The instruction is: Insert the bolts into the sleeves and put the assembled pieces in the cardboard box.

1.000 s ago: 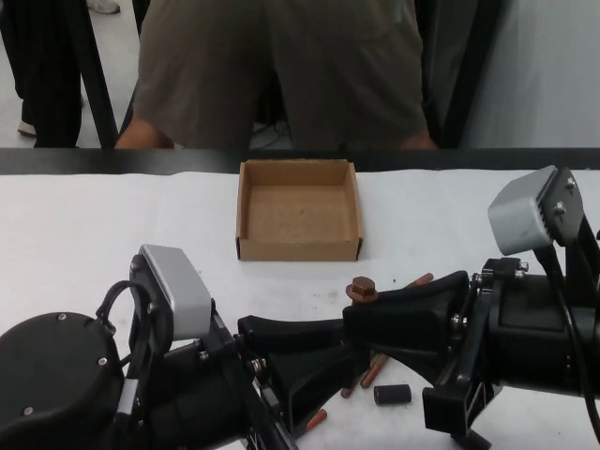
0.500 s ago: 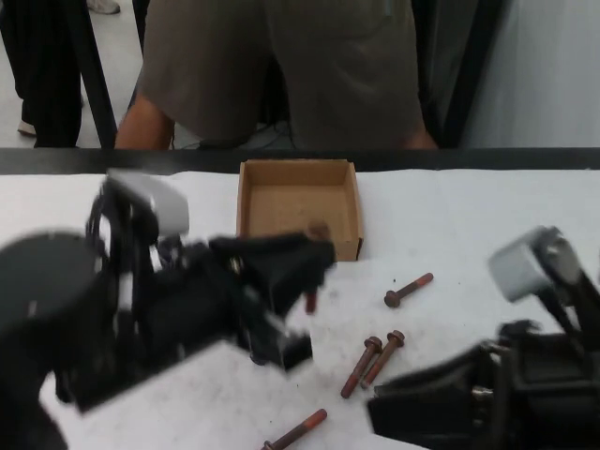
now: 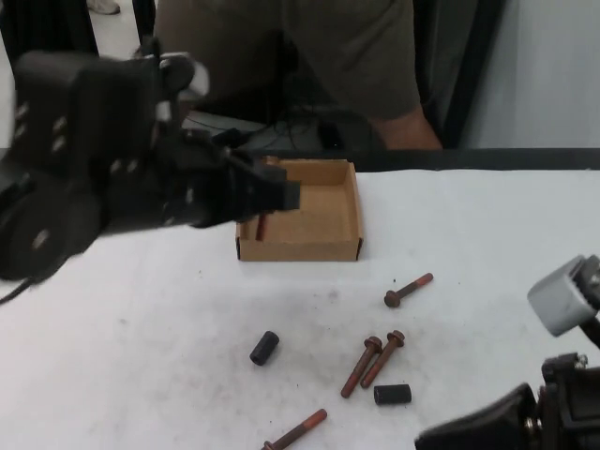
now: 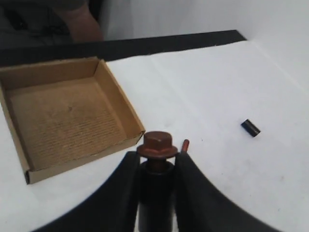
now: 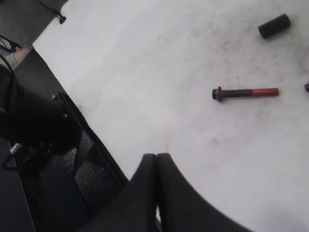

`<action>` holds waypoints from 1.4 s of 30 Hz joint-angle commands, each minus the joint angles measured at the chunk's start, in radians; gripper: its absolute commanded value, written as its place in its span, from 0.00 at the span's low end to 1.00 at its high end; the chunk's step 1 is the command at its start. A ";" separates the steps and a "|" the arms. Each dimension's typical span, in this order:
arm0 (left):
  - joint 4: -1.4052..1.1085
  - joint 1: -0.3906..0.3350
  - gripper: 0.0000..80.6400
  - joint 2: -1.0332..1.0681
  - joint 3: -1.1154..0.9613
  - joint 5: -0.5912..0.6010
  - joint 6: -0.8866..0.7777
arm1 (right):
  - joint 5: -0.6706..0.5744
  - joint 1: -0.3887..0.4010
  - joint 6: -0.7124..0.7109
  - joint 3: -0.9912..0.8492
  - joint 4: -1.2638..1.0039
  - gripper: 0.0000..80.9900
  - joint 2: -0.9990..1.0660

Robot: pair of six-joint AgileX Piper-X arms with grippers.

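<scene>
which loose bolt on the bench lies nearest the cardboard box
The lone bolt diagonally off the cardboard box, to its right; the other three lie farther off.

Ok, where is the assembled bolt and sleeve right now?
The left gripper holds it, fingers shut on the black sleeve with the bolt head sticking out; in the high view it hangs over the left side of the cardboard box.

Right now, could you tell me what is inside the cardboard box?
The cardboard box shows a bare floor, no pieces in it. In the high view the left gripper, holding a sleeved bolt, covers its left side.
</scene>
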 commanded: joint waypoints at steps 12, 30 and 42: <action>0.324 0.037 0.01 0.389 -0.443 -0.002 0.004 | 0.022 -0.004 0.046 -0.005 0.066 0.00 0.050; 0.501 0.102 0.01 0.750 -0.876 -0.024 0.046 | 0.022 -0.176 -0.080 -0.010 0.163 0.01 0.218; 0.561 0.115 0.10 0.853 -0.973 0.000 0.085 | 0.090 -0.261 -0.290 -0.064 0.261 0.55 0.221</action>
